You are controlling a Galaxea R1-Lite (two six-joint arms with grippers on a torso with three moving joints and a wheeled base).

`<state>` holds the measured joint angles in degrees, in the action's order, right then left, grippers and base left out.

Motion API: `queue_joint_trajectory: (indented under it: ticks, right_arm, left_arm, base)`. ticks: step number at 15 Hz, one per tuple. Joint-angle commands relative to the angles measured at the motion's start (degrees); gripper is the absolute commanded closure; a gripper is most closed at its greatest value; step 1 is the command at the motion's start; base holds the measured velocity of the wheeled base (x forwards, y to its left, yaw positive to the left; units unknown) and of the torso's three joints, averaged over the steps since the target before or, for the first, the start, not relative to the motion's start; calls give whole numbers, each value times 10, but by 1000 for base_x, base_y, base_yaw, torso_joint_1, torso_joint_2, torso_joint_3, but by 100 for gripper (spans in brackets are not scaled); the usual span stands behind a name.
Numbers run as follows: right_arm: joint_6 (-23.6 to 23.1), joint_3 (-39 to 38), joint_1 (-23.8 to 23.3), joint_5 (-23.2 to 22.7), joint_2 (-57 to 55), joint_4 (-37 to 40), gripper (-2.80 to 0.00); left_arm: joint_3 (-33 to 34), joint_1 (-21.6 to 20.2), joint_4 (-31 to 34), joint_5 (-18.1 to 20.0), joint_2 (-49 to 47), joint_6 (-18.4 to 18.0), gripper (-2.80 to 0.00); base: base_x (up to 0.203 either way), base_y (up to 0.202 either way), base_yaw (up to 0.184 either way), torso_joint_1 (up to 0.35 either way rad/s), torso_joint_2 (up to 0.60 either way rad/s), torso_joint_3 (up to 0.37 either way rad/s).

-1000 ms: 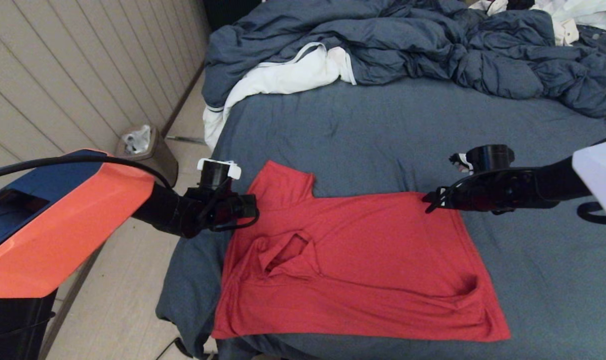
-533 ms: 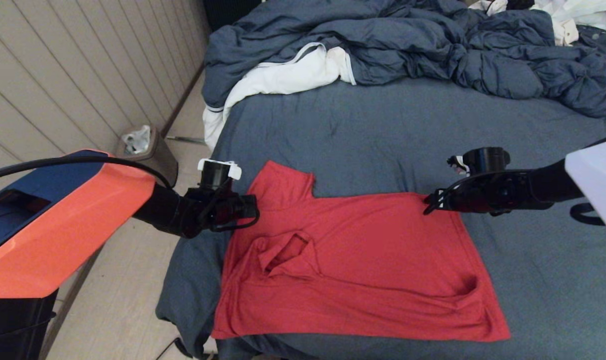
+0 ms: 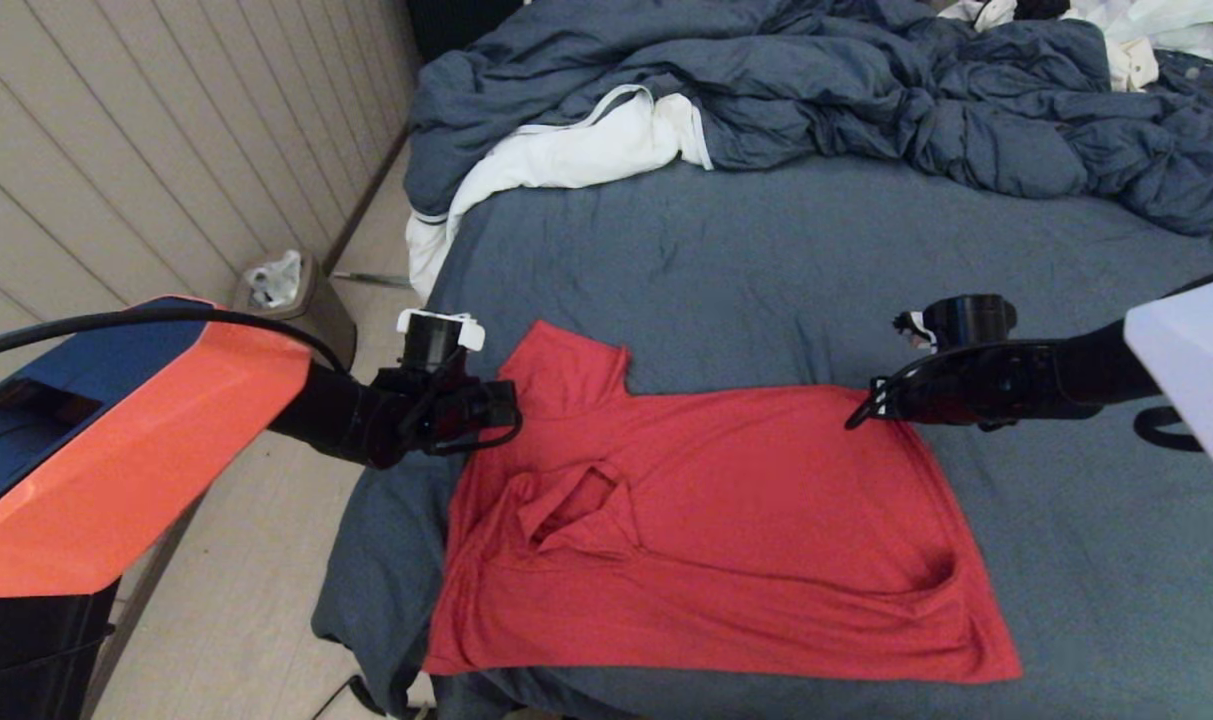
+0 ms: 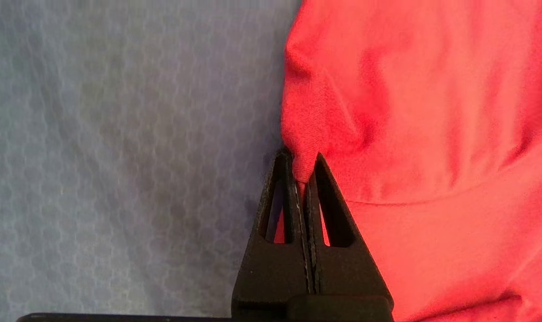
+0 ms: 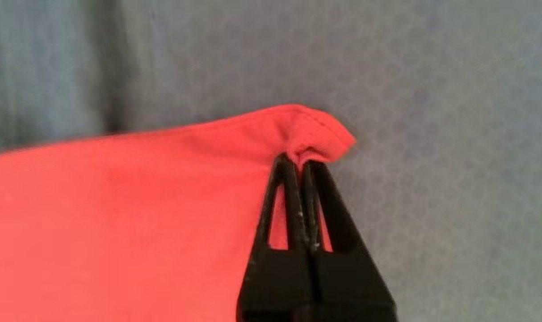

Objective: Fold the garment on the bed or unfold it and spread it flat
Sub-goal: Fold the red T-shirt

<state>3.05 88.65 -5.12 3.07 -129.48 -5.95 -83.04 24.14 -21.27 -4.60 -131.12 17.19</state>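
Observation:
The red garment [image 3: 726, 530] lies spread, front side up, on the near part of the bed [image 3: 766, 270], collar toward the left and hem toward the right. My left gripper [image 3: 511, 405] is shut on a pinch of the garment [image 4: 387, 112] at its far left edge, by the sleeve; the left gripper [image 4: 301, 156] has the cloth bunched between its tips. My right gripper [image 3: 856, 412] is shut on the far right hem corner; in the right wrist view the right gripper [image 5: 297, 160] pinches a small fold of the garment [image 5: 141, 214].
A rumpled blue duvet [image 3: 866, 90] is heaped across the far side of the bed, with a white cloth [image 3: 566, 155] tucked under it. A small bin [image 3: 291, 300] stands on the floor to the left, by the panelled wall.
My right gripper has shut on the far hem corner of the garment and edged slightly left. The left gripper keeps its grip and has barely shifted.

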Motion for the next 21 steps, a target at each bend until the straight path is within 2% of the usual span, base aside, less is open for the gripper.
queue_joint_trajectory:
  ticks: [1, 6, 9, 14, 18, 21]
  right_arm:
    - [4, 6, -2, 0, 5, -1, 0]
    - [8, 12, -2, 0, 14, -1, 0]
    - [21, -6, 0, 0, 47, 0, 0]
    - [28, -5, 1, 0, 58, -2, 0]
    - [36, -32, 3, -2, 102, -1, 0]
    - [35, -95, 4, -8, 152, -3, 0]
  left_arm:
    - [-4, -6, -5, -1, 5, 1, 0]
    - [-23, -31, -1, -1, 16, -2, 0]
    - [-4, -33, -1, -1, 48, -3, 0]
    - [-11, -33, -1, -1, 52, -11, 0]
    - [39, -33, -6, -3, 82, -13, 0]
    - [84, -34, -7, -5, 119, -13, 0]
  base:
    - [0, 0, 0, 0, 0, 0]
    - [0, 0, 0, 0, 0, 0]
    - [0, 0, 0, 0, 0, 0]
    - [0, 0, 0, 0, 0, 0]
    - [0, 0, 0, 0, 0, 0]
    - [0, 0, 0, 0, 0, 0]
